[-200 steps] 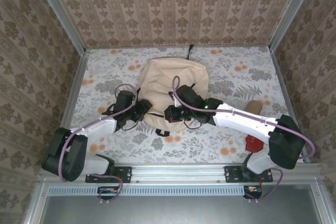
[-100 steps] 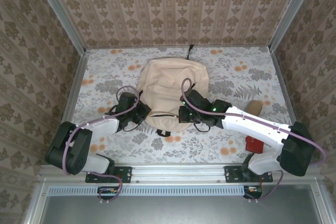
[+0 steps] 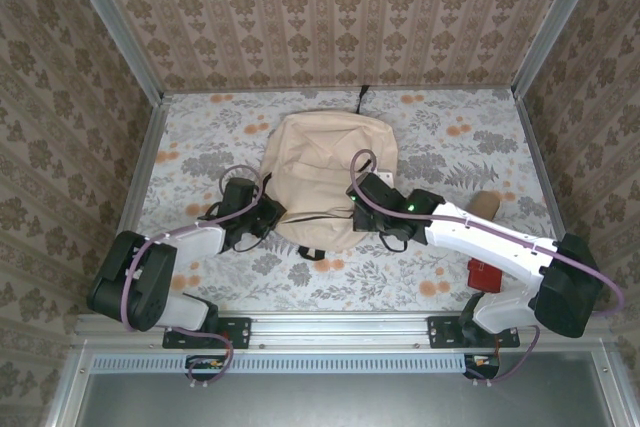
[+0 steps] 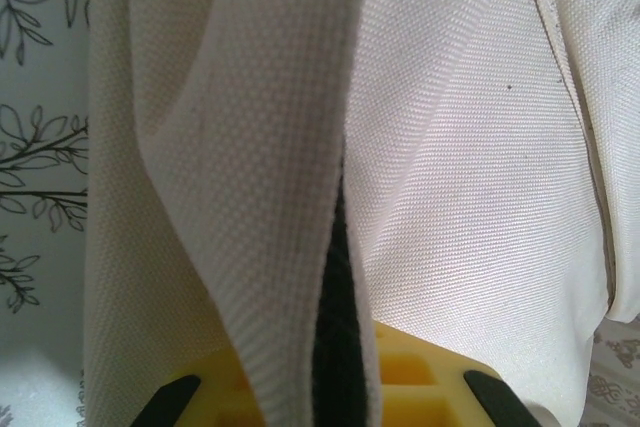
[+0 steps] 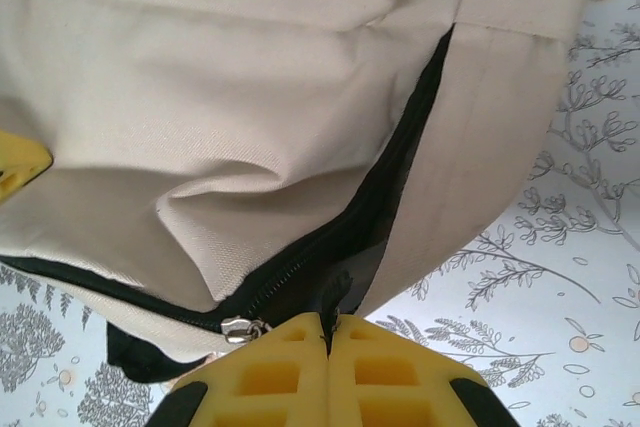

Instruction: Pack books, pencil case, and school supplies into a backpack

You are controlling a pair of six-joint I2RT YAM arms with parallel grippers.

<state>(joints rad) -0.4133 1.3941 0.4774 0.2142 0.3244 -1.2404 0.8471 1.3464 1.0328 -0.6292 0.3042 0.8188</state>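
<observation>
The beige backpack [image 3: 330, 162] lies flat in the middle of the table, its black top loop at the near end. My left gripper [image 3: 268, 215] is at its near left edge. In the left wrist view this gripper [image 4: 340, 392] is shut on a fold of backpack [image 4: 470, 177] fabric with a dark inner edge. My right gripper [image 3: 362, 211] is at the near right edge. In the right wrist view it [image 5: 328, 337] is shut on a thin dark strip at the open zipper [image 5: 390, 177], beside the silver slider [image 5: 240, 328]. The books are out of view.
A small flat red square thing [image 3: 485, 274] lies by the right arm's base. A small tan thing [image 3: 487, 202] sits just beyond the right forearm. Patterned walls close the table in on three sides, and a metal rail runs along the near edge.
My left gripper has closed on the backpack's fabric. My right gripper, still shut, has moved to the right along the backpack's near edge.
</observation>
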